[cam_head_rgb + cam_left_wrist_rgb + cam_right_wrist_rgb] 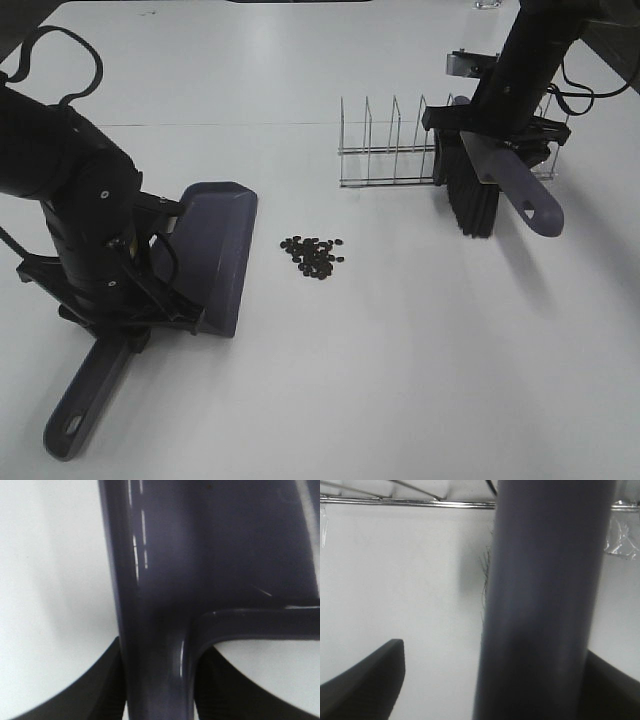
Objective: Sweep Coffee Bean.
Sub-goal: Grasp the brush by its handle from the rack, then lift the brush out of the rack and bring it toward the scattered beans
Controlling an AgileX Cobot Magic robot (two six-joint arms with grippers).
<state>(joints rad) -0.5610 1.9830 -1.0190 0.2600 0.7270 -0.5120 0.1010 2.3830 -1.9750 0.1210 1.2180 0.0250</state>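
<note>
One dustpan (215, 250), one brush (475, 200), one coffee bean heap (315, 256)

Beans (313, 256) between dustpan (215, 250) left — brush (474, 200) right, by rack (385, 152).

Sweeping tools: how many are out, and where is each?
2. The dustpan lies left of the beans, its handle in the left gripper. The brush is on the right, by the rack, its handle between the open jaws of the right gripper. None look hidden.
</note>
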